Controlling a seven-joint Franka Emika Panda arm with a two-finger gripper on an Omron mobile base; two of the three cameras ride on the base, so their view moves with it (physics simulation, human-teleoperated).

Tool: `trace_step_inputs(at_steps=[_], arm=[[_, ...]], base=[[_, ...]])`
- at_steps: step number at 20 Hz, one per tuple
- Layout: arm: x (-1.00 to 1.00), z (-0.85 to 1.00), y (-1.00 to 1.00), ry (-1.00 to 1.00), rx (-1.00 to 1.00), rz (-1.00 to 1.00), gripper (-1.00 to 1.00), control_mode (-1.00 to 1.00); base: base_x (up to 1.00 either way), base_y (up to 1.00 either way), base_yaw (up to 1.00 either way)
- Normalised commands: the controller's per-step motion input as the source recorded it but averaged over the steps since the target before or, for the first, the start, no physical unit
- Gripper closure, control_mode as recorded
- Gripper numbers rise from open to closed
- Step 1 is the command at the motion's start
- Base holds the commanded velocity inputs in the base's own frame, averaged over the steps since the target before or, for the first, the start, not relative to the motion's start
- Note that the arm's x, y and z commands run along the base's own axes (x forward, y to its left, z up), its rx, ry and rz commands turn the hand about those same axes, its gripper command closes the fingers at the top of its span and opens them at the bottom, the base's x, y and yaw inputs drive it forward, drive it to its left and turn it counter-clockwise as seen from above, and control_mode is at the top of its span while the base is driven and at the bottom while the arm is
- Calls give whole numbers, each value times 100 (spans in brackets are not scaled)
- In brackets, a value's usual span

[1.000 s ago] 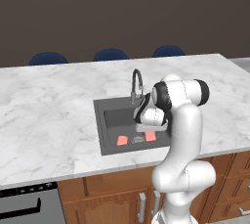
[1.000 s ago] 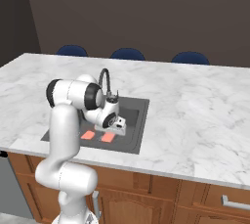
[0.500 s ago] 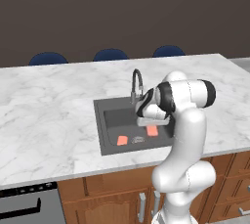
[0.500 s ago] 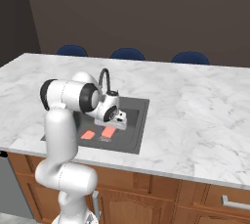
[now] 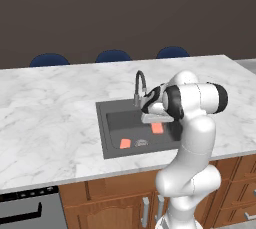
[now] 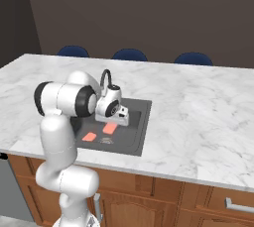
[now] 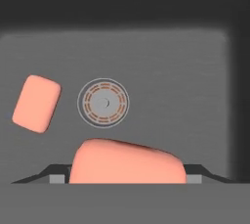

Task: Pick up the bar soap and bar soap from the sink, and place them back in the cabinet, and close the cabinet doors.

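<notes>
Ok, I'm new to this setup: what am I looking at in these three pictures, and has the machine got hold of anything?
The white machine is a robot arm with a two-finger gripper reaching over a sink set in a marble counter. Two pictures come from cameras behind the arm, left and right. The third looks down from the hand itself. In it, the big pink shape at the bottom is one bar of soap, apparently gripped between the fingers. The other bar lies on the sink floor beside the round drain.
</notes>
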Motion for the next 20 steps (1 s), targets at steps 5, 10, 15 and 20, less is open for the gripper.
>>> trace_step_inputs(at_steps=[5,10,15,20], arm=[[-11,52,0,0,0,0,100,-100],[-18,54,0,0,0,0,100,-100],[-26,53,0,0,0,0,100,-100],[-33,52,0,0,0,0,100,-100]], base=[[0,0,0],[0,0,0],[0,0,0],[0,0,0]])
